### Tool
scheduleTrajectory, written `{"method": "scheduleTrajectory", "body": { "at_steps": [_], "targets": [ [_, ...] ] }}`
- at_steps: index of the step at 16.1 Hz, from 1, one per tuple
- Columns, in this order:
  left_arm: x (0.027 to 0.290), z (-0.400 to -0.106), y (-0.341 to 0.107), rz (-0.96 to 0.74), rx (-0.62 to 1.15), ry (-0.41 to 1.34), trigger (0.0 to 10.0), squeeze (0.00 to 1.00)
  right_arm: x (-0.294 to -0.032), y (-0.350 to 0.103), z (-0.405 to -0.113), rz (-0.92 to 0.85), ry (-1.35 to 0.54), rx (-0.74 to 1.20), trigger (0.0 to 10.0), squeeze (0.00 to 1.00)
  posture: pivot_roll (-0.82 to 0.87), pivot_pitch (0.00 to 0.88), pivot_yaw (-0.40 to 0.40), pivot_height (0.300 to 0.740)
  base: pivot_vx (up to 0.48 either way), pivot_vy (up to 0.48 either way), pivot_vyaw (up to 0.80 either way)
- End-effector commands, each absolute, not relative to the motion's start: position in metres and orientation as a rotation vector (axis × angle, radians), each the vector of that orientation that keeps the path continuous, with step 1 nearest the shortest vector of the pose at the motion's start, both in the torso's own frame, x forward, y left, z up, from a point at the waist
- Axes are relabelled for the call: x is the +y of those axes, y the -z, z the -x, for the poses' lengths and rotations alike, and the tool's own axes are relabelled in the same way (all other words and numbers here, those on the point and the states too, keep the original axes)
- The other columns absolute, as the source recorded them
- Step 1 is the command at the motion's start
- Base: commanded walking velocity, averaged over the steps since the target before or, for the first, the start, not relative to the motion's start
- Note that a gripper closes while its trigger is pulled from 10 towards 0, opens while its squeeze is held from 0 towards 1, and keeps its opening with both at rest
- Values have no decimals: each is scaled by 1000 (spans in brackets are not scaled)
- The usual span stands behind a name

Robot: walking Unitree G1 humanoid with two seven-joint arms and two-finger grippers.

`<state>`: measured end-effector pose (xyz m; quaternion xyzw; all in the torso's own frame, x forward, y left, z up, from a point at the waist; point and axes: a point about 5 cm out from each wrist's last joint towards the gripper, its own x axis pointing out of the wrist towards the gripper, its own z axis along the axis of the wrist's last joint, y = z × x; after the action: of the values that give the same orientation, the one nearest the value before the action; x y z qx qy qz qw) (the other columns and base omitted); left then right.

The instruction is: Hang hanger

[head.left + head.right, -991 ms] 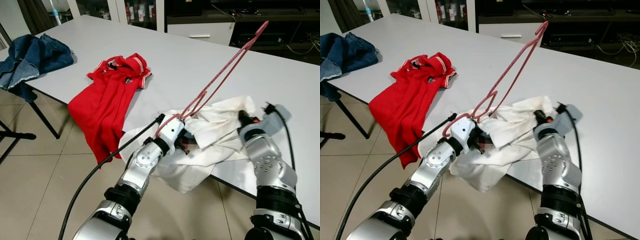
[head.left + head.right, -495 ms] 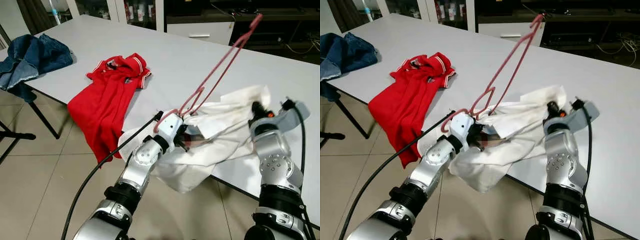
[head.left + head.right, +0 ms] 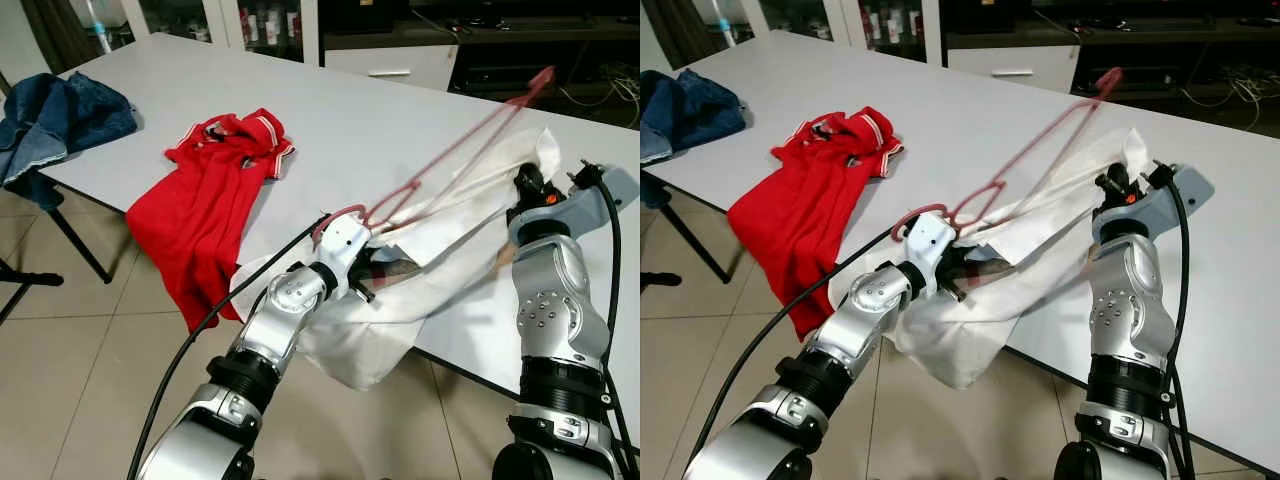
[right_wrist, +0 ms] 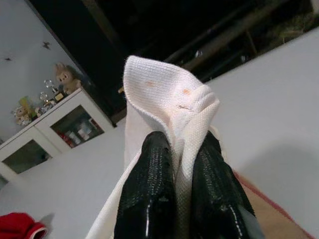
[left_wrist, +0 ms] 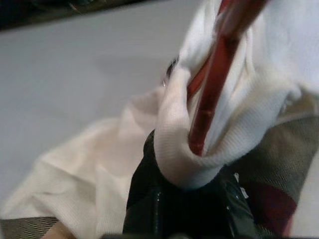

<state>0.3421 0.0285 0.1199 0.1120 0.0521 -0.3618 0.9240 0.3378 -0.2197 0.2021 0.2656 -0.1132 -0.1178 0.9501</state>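
1. Pinching a fold of the white shirt [image 3: 440,265] between its two black fingers [image 4: 149,194], the right gripper [image 4: 180,149] holds that edge raised above the table [image 3: 380,110], on the robot's right.
2. The left gripper [image 3: 375,268] sits at the near table edge, clamped on the shirt's collar together with the hanger [image 3: 1040,150]; the left wrist view shows the red wire running through the bunched white cloth [image 5: 199,124] at the fingers.
3. The hanger slants up and away from the left gripper toward the far right, its shoulder end in the air above the shirt, near the right gripper.
4. The shirt is stretched between the two grippers, and its lower part hangs off the table edge.
5. A red shirt [image 3: 205,210] lies to the left, draped over the edge, and jeans [image 3: 55,120] lie at the far left corner.
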Motion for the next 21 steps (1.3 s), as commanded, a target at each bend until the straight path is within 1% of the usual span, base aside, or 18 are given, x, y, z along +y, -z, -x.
{"method": "scheduleTrajectory", "body": {
  "at_steps": [1,4,6,7,10,11,12,16,18,19,21],
  "targets": [
    [55,-327,-65,-225,427,691,10000,0,-230,-232,-330,-465,280,-393,0,0,-94,100,41,740,0,0,0],
    [60,-323,-55,-219,524,690,10000,0,-227,-249,-326,-405,282,-478,0,0,-97,100,45,740,0,0,0],
    [64,-323,-51,-233,560,659,10000,0,-223,-257,-324,-384,249,-517,0,0,-96,99,45,740,0,0,0],
    [69,-325,-50,-233,582,613,10000,0,-220,-262,-322,-352,238,-545,0,0,-94,98,45,740,0,0,0],
    [80,-327,-46,-275,612,563,10000,0,-216,-272,-317,-278,225,-596,0,0,-92,94,45,740,0,0,0],
    [87,-329,-46,-271,622,512,10000,0,-212,-274,-316,-244,199,-598,0,0,-92,94,45,740,0,0,0],
    [89,-330,-45,-269,626,498,10000,0,-211,-275,-316,-233,191,-598,0,0,-92,94,45,740,0,0,0],
    [100,-329,-40,-333,653,490,10000,0,-203,-270,-315,-194,129,-533,0,0,-94,94,51,740,0,0,0],
    [110,-327,-36,-381,672,486,10000,0,-205,-268,-314,-195,141,-517,0,0,-97,95,56,740,0,0,0],
    [120,-326,-33,-413,685,475,10000,0,-214,-266,-313,-183,190,-509,0,0,-95,97,58,740,0,0,0],
    [127,-326,-32,-430,691,465,10000,0,-221,-265,-313,-172,235,-492,0,0,-95,97,59,740,0,0,0]
  ]
}}
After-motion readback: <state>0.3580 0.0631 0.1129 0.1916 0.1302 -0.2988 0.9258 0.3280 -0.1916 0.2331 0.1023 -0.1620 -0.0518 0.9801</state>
